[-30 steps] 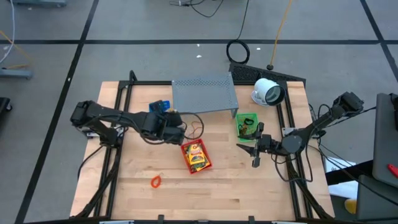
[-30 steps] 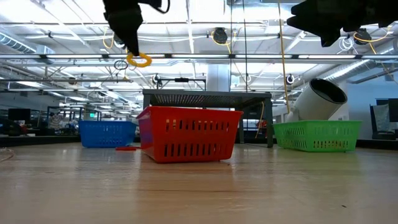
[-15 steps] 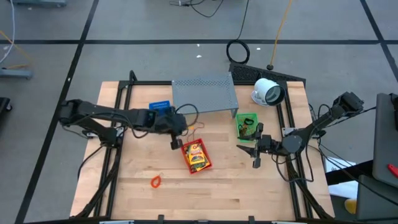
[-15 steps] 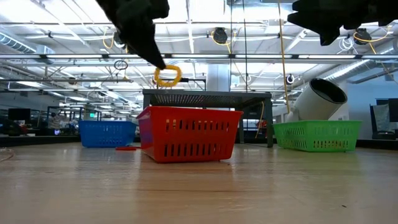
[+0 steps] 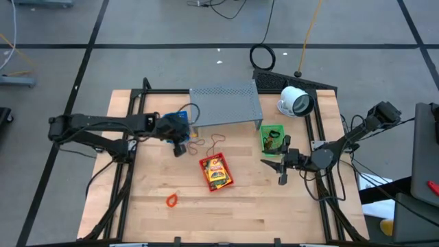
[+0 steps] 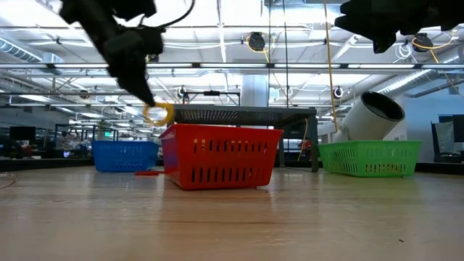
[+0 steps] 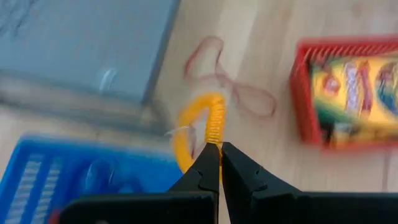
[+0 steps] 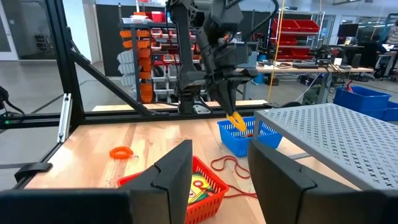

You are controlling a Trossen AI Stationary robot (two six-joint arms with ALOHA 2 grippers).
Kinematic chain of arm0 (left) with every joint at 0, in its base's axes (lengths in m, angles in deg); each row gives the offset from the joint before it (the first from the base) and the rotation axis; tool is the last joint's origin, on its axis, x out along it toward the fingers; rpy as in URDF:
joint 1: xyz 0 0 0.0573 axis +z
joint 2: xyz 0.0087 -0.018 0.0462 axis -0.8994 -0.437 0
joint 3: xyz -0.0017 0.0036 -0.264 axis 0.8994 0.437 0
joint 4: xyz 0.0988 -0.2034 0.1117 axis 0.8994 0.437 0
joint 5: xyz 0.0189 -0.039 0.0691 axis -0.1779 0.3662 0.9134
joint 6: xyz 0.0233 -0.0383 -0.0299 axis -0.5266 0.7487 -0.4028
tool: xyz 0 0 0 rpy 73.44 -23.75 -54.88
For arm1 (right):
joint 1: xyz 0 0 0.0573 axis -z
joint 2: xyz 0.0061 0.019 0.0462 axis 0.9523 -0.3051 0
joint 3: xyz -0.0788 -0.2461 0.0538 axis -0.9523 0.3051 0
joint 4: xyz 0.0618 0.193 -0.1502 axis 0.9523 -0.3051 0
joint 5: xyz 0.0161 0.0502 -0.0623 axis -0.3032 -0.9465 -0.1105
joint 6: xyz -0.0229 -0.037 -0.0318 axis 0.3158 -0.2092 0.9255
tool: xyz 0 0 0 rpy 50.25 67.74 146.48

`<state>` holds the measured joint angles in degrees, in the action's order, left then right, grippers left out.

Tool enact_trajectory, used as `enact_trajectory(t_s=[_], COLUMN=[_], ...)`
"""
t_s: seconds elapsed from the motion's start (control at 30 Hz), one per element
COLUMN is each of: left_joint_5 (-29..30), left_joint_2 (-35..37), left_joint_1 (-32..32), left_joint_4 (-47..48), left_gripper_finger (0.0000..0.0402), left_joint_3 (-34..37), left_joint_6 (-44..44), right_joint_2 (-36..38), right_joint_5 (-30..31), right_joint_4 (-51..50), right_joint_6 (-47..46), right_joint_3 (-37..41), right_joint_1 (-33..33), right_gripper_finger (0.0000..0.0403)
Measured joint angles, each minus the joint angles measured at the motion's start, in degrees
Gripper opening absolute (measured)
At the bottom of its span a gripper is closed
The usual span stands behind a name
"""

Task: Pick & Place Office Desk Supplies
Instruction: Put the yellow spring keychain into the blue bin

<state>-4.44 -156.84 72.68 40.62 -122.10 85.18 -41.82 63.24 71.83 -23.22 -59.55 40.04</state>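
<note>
Left pincer pressed together on a yellow loop, pinching it by one thin edge; loop hangs above the desk just left of centre frame in the high view, near the rim of the blue basket

Risks, as judged:
- grip is on a sliver of the loop, so a swing of the arm could flick it loose onto bare desk
- loop dangles at the blue basket's edge; released here it may catch the rim or land outside
- a loose red band lies close beneath and could snag if the pincer dips

Right pincer, right of centre, spread and empty, waiting near the green basket

Count:
- baskets: three (blue, red, green)
- yellow packet: one, in the red basket
- orange loop: one, lower left on the desk
- yellow loop: one
- red bands: two
</note>
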Motion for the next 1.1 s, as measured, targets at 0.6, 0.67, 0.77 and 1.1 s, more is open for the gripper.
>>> enact_trajectory(t_s=[0.6, 0.67, 0.77, 1.1], left_joint_5=[1.1, 1.1, 1.1, 1.1], left_joint_2=[11.4, 11.4, 11.4, 11.4], left_joint_1=[9.5, 9.5, 9.4, 9.4], left_joint_4=[4.4, 3.9, 4.2, 4.2], left_gripper_finger=[0.0025, 0.0041, 0.0065, 0.0159], left_joint_3=[7.1, 7.4, 7.5, 7.5], left_joint_6=[5.4, 6.5, 9.2, 8.1], right_joint_2=[-4.4, -4.5, -4.4, -4.4], right_joint_5=[-4.9, -6.2, -6.1, -6.1], right_joint_4=[3.4, 3.2, 3.3, 2.9], right_joint_6=[-0.9, -0.9, -0.8, -0.4], right_joint_3=[0.0, 0.0, 0.0, 0.0], right_joint_1=[4.1, 4.3, 4.4, 6.3], right_gripper_finger=[0.0144, 0.0144, 0.0144, 0.0144])
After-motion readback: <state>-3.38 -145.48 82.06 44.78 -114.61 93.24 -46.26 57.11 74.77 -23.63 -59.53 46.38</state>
